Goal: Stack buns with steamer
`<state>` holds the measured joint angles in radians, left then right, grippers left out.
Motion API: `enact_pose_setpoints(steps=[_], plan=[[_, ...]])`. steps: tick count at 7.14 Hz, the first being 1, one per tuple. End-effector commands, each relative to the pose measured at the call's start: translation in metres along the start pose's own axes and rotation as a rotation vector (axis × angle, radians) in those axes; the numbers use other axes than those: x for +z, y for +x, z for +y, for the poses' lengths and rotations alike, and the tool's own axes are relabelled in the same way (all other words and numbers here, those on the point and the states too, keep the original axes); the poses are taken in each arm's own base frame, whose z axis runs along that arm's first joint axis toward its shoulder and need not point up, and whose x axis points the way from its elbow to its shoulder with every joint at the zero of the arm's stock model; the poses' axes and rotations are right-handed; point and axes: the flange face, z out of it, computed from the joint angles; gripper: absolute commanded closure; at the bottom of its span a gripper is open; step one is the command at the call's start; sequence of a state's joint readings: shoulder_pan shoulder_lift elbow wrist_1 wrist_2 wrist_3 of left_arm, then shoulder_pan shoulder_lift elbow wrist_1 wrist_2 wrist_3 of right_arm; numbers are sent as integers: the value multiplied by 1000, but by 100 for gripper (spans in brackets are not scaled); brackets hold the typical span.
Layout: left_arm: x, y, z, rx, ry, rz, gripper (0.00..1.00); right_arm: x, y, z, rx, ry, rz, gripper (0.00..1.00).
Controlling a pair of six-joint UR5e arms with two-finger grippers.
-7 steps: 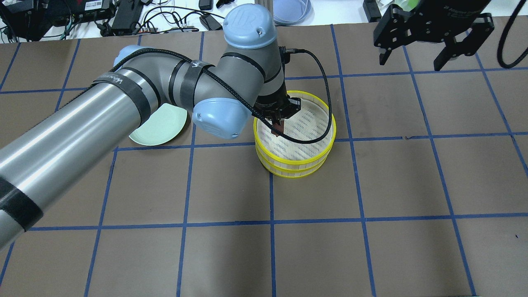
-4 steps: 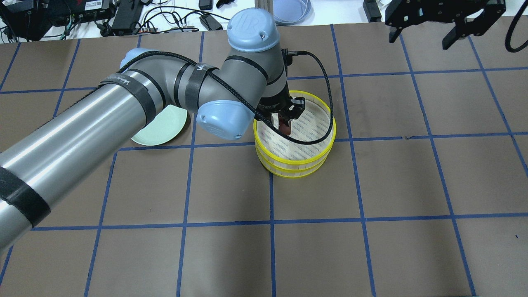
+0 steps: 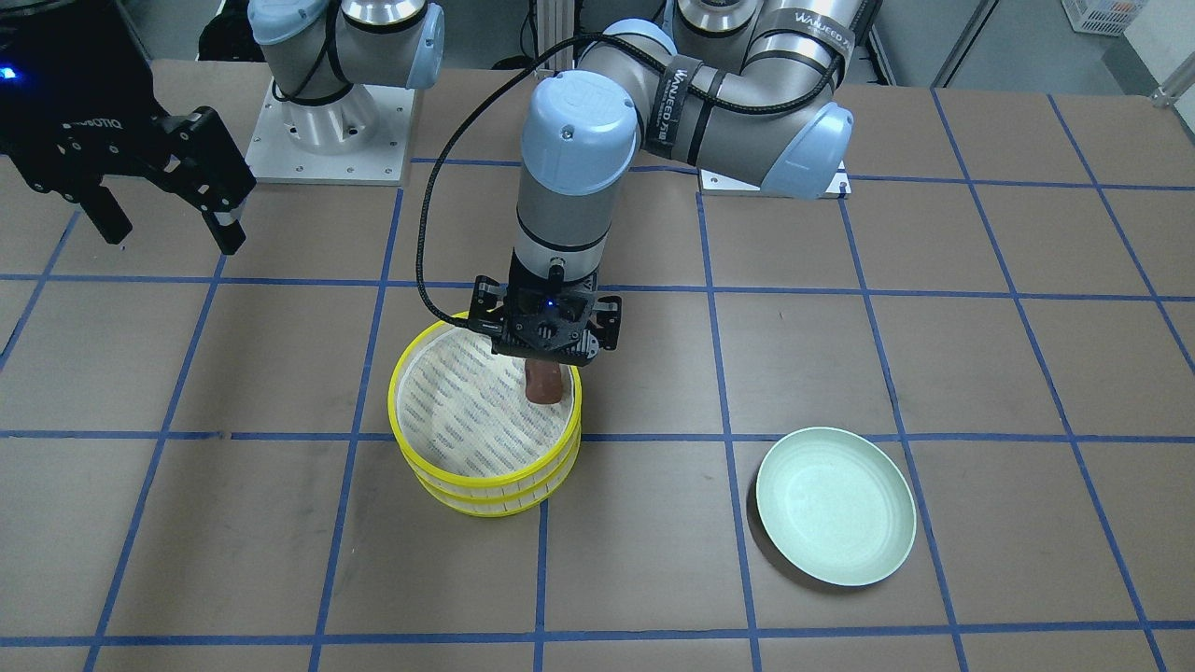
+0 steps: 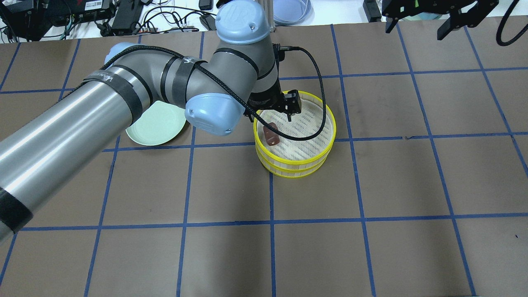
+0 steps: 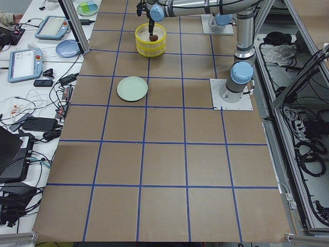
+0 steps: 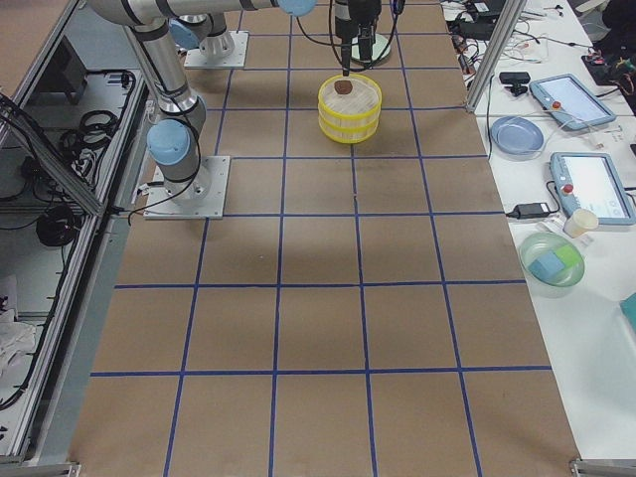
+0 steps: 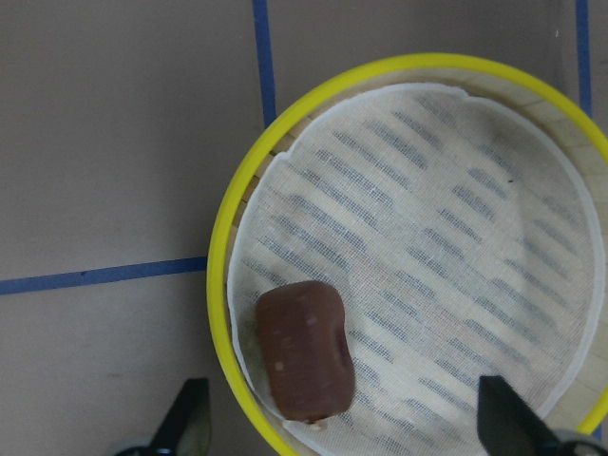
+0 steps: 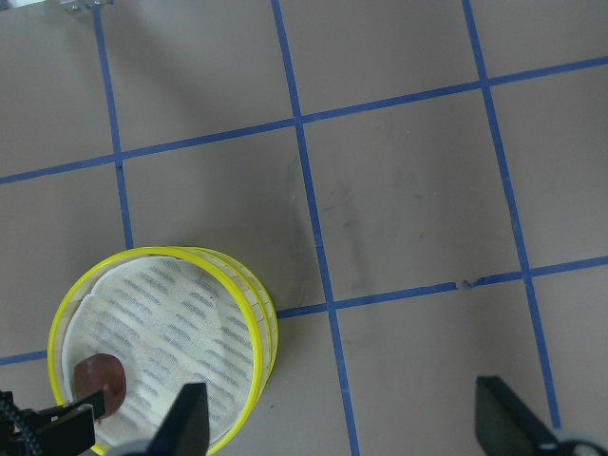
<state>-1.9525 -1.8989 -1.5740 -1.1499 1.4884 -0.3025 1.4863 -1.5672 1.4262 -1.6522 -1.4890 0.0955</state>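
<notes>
The dark reddish-brown bun (image 4: 271, 135) lies on the white cloth inside the top tier of the yellow-rimmed steamer (image 4: 331, 123), near its left rim. It also shows in the left wrist view (image 7: 304, 350) and the front view (image 3: 543, 384). My left gripper (image 4: 270, 115) hovers just above it, open and empty, with the fingertips (image 7: 185, 418) spread wide. My right gripper (image 4: 417, 25) is open and empty, high at the table's far right. The cream-white bun is not in view.
The steamer (image 3: 485, 481) is two stacked tiers. A pale green plate (image 4: 154, 123) lies empty left of it, partly under my left arm, and shows whole in the front view (image 3: 836, 504). Cables and devices lie beyond the table's far edge.
My left gripper has opened and let go of the brown bun, which now lies on the steamer's cloth. The gripper has lifted slightly. My right gripper has moved farther forward.
</notes>
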Motion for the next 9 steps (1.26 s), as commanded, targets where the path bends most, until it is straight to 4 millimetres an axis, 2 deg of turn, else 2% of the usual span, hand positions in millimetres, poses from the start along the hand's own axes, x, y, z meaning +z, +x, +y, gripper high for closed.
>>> enact_pose_setpoints(steps=[1,2,3,4,5,7,8,9], plan=[[-23,-18,1,-1,4,-20,0,4,0,3,3,-27,-6,0],[-45,-41,2,28,10,-85,0,2,0,4,-5,-24,-7,0],[-76,-65,6,68,-11,-134,0,3,0,5,-6,-27,-6,0],[-113,-94,7,39,-49,-139,0,3,0,5,-6,-27,-6,0],[-156,-116,15,59,-71,-139,0,10,1,7,-5,-40,-5,0],[-239,-161,39,22,-52,-152,0,5,0,11,-5,-33,-7,0],[-256,-171,56,-1,-60,-153,0,5,0,11,-7,-33,-7,0],[-253,-178,56,-16,-67,-147,0,5,0,11,-5,-33,-7,0]])
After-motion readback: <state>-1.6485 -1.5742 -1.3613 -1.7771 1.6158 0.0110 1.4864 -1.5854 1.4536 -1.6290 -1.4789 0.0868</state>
